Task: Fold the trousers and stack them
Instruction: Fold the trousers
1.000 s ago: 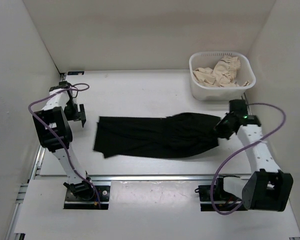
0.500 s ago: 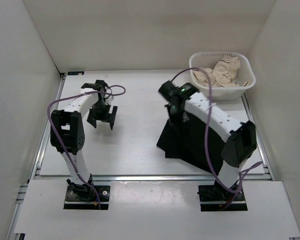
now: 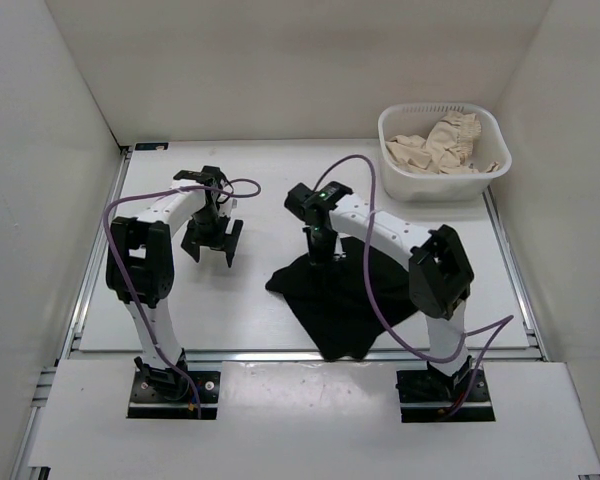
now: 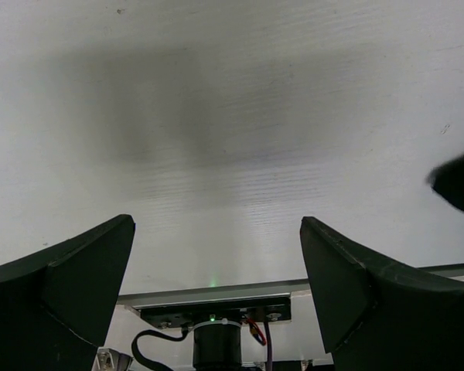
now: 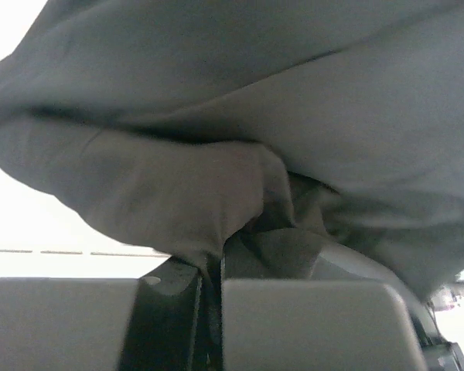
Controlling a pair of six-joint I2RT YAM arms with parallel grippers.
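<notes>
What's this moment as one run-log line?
left jaws: open, empty, over table | right jaws: shut on trousers | trousers: bunched on table, fold unfinished | basket: beige garments inside

Robotics lab test cell, white panel walls [image 3: 50,150], aluminium rail [image 3: 240,354], white table [image 3: 270,170].

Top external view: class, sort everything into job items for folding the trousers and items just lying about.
Job: trousers, right end effector shut on them, left end effector open.
Lying about: white basket, beige garments inside it.
</notes>
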